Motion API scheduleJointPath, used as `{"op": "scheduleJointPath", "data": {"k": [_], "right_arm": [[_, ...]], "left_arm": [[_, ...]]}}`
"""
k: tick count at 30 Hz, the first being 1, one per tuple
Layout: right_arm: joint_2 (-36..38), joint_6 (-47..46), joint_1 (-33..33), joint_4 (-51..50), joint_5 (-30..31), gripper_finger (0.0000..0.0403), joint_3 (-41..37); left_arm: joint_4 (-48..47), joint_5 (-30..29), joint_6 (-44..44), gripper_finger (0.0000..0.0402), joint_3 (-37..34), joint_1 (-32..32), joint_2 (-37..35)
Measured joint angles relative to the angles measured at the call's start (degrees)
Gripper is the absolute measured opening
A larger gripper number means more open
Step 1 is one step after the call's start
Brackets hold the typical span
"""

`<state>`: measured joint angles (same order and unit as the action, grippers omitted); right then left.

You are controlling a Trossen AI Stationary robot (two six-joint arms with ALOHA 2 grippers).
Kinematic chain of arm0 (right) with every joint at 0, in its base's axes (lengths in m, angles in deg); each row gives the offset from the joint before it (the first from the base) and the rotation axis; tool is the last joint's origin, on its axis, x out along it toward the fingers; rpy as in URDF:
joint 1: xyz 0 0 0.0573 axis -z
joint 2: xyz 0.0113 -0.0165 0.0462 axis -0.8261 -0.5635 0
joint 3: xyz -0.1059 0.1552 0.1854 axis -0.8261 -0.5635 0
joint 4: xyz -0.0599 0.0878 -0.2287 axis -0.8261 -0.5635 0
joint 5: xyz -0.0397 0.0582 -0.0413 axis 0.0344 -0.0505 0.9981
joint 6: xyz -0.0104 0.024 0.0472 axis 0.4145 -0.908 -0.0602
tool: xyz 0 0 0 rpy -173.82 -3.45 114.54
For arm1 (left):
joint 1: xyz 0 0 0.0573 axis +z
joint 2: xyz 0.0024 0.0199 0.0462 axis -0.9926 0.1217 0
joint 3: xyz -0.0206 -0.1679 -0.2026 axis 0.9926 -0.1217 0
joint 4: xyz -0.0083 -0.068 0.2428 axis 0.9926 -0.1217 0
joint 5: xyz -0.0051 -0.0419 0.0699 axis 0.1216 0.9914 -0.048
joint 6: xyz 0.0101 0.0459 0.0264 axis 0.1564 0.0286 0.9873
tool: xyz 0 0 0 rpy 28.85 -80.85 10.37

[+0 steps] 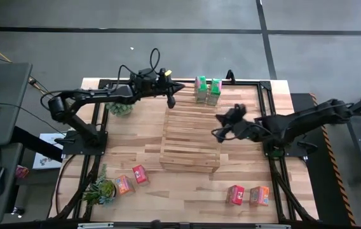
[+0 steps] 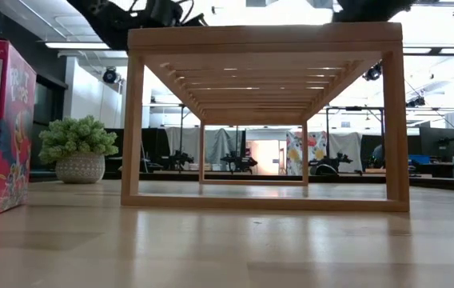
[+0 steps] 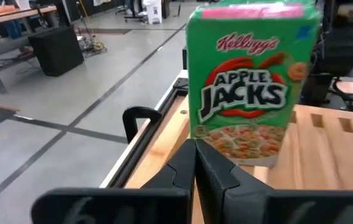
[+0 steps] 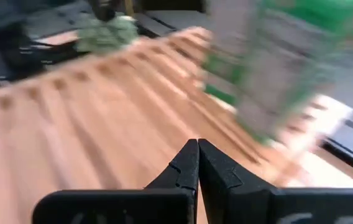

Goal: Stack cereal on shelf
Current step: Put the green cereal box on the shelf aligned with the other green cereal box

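Facing a green Kellogg's Apple Jacks box (image 3: pixel 251 87), the left gripper (image 3: pixel 194 149) and right gripper (image 4: pixel 197 149) keep fingers pressed together, empty.

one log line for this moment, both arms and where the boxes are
left gripper: shut, empty, near green boxes | right gripper: shut, empty, over shelf | shelf top: two green boxes | four boxes on table near edge
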<state>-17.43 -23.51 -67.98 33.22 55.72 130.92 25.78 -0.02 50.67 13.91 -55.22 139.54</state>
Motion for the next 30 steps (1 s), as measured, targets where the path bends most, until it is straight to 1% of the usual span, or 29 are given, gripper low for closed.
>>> {"op": "scheduleJointPath", "data": {"k": [4, 5, 7, 9, 13, 15, 17, 20, 30], "right_arm": [[3.63, -1.95, 1.11, -7.92, 7.49, 0.0000, 0.00], [4.12, -1.87, 2.21, -8.66, 8.48, 0.0000, 0.00], [4.63, 0.06, 5.47, -8.93, 8.61, 0.0000, 0.00], [4.68, 2.42, 9.53, -8.69, 6.97, 0.0000, 0.00], [4.23, 8.29, 18.33, -7.13, -0.20, 0.0000, 0.00], [4.32, 9.97, 21.55, -6.58, -2.65, 0.0000, 0.00], [4.72, 11.03, 23.71, -6.69, -3.86, 0.0000, 0.00], [5.30, 11.60, 25.03, -6.48, -4.38, 0.0000, 0.00], [5.49, 11.42, 25.04, -6.41, -4.63, 0.0000, 0.00]], "left_arm": [[3.34, 0.32, -0.46, 0.0000, 0.84, 0.00, 2.53], [3.02, 0.78, -0.81, 0.0000, 1.49, 0.08, 3.25], [2.69, 2.46, -1.54, 0.0000, 3.25, 0.35, 4.68], [2.43, 3.58, -1.96, 0.0000, 5.14, 0.53, 6.24], [0.47, 3.78, -1.97, 0.0000, 9.03, 0.94, 9.26], [-1.11, 4.21, -1.95, 0.0000, 10.81, 1.07, 10.53], [-2.98, 4.35, -1.89, 0.0000, 12.08, 1.07, 11.39], [-3.19, 4.33, -1.03, 0.0000, 12.80, 1.07, 12.16], [-2.26, 4.11, -0.89, 0.0000, 13.09, 1.53, 12.27]]}}
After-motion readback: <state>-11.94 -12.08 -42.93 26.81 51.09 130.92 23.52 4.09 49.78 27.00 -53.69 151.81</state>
